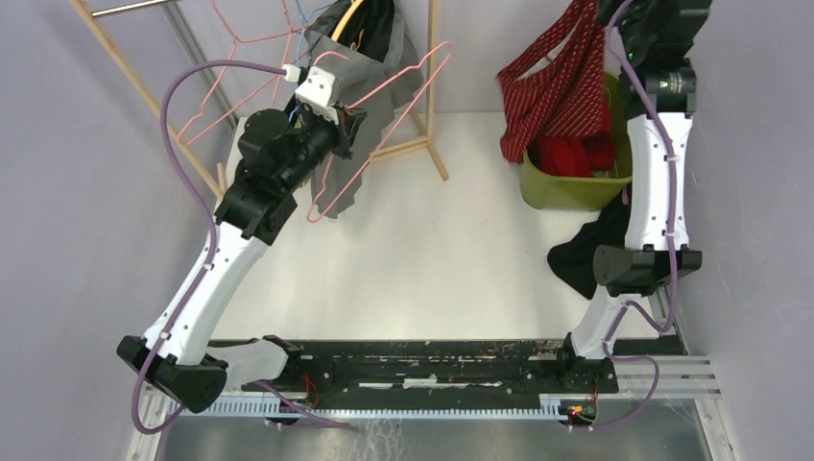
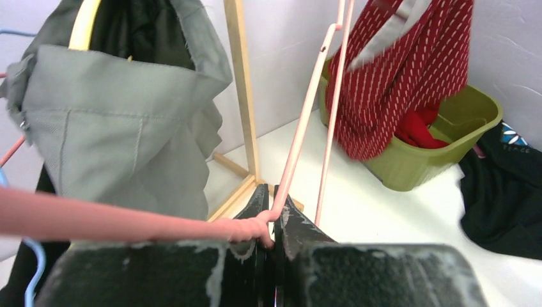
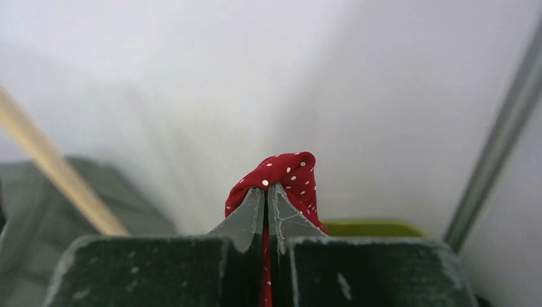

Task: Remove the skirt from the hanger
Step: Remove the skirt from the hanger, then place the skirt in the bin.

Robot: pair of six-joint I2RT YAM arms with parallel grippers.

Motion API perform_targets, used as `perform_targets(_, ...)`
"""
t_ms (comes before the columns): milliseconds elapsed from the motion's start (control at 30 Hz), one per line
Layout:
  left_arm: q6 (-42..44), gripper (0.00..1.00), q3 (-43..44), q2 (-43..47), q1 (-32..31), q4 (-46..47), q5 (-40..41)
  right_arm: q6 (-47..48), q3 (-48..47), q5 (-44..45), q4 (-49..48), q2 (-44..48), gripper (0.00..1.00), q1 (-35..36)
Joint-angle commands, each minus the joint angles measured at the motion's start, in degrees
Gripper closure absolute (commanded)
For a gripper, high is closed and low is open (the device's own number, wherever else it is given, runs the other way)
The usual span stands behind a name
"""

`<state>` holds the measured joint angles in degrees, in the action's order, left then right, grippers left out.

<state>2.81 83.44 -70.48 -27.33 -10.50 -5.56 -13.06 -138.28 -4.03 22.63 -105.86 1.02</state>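
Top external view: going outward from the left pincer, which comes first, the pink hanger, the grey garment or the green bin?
1. Pink hanger: clamped in the left pincer itself.
2. Grey garment: hanging right beside it, back left.
3. Green bin: far right, beneath the red dotted cloth.

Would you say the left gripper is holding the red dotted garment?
No, the left gripper is clamped on the pink hanger wire instead.

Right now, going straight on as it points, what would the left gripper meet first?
Probably the foot of the pale wooden clothes rack, which stands just ahead; depth is unclear.
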Motion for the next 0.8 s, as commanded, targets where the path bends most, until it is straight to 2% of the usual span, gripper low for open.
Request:
perform_targets(0,2.62,0.97,-3.35,2.41,0.31,-3.42,2.33,1.80,-5.73,10.35,-8.09,-0.87,0.99,-4.11)
perform_targets(133,2.19,0.97,-4.61,4.60,0.29,-4.59,3.72,-1.47,-2.89,12.52,-13.25,-2.43,1.00,-10.36)
perform_targets(200,1.91,0.97,-5.21,5.19,0.28,-5.02,4.24,-2.25,-4.68,11.56,-12.32,-5.28,1.00,-11.46)
perform_targets(300,1.44,0.97,-5.65,5.44,0.27,-5.75,5.38,0.13,-5.18,14.33,-10.90,-7.65,0.99,-11.84)
perform_targets(400,1.08,0.97,-5.63,5.64,0.30,-6.39,6.16,4.02,-0.60,20.09,-12.82,-6.78,0.99,-13.26)
perform_targets(500,0.82,0.97,-5.57,6.32,0.29,-6.95,7.21,6.90,-0.49,21.39,-11.38,-7.42,0.99,-15.78)
perform_targets(633,0.71,0.97,-5.64,6.39,0.26,-7.86,7.95,6.06,3.01,18.39,-9.25,-7.74,1.00,-16.90)
perform_targets(767,0.47,0.97,-4.37,5.35,0.28,-8.86,7.75,-1.08,12.83,10.08,-9.31,-6.78,0.99,-14.73)
